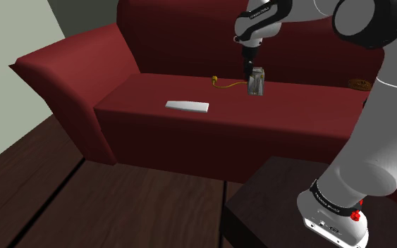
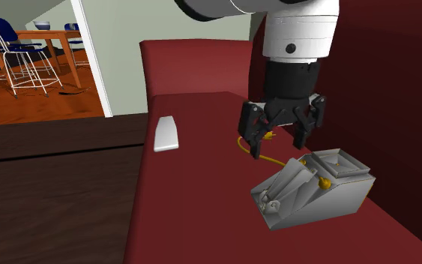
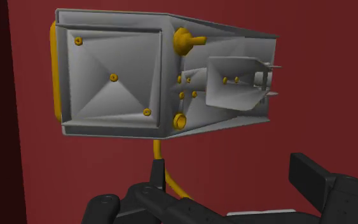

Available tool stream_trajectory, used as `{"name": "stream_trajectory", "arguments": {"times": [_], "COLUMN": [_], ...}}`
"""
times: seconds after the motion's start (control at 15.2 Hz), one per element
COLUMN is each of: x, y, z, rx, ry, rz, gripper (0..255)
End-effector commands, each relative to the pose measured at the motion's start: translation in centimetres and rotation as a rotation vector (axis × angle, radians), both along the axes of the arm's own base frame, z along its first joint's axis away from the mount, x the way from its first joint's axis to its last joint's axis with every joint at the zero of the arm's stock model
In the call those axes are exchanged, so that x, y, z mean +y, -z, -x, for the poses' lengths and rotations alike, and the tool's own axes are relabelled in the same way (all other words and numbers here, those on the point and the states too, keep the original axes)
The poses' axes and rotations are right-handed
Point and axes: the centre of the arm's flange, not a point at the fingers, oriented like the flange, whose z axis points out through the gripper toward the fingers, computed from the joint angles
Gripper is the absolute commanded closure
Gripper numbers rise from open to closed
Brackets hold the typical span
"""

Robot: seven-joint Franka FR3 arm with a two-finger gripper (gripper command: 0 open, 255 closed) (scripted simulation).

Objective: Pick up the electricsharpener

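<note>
So the grey boxy electric sharpener (image 1: 257, 81) (image 2: 314, 191) (image 3: 158, 83) with little yellow screws and knobs is sitting on the seat of the dark red sofa (image 1: 295, 113) (image 2: 194, 195), close to the backrest. A thin yellow cord (image 1: 225, 84) (image 2: 265, 156) (image 3: 159, 153) trails out of it across the cushion.

The all-black claw (image 1: 248, 68) (image 2: 279, 142) (image 3: 219, 200) hangs just above the sharpener, pointing down at it. Its fingers are spread apart with nothing between them, and in the second exterior view there's a visible gap between the fingertips and the sharpener, so no contact.

In the shoulder view there's also a flat white rectangular slab (image 1: 187, 106) (image 2: 166, 134) lying on the same seat, well off to the sharpener's left, nearer the front edge. A small brown thing (image 1: 361, 84) sits over at that view's right by the backrest, can't tell what it is.
</note>
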Motion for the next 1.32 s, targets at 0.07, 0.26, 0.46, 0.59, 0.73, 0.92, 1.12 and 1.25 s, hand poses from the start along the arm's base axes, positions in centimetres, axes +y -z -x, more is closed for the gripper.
{"name": "stream_trajectory", "arguments": {"times": [0.07, 0.26, 0.46, 0.59, 0.73, 0.92, 1.12, 1.25], "x": [-1.4, -2.1, -2.1, -2.1, -2.1, -2.1, -2.1, -2.1], "y": [1.5, 2.8, 4.4, 5.4, 6.3, 6.3, 6.2, 6.2], "z": [-3.4, -5.0, -5.0, -5.0, -5.0, -5.0, -5.0, -5.0], "rx": [0.005, 0.007, 0.007, 0.007, 0.007, 0.007, 0.007, 0.007], "ry": [-0.073, -0.106, -0.106, -0.106, -0.106, -0.106, -0.106, -0.106], "rz": [0.014, 0.021, 0.021, 0.021, 0.021, 0.021, 0.021, 0.021], "gripper": [0, 0, 0, 0, 0, 255, 255, 255]}}
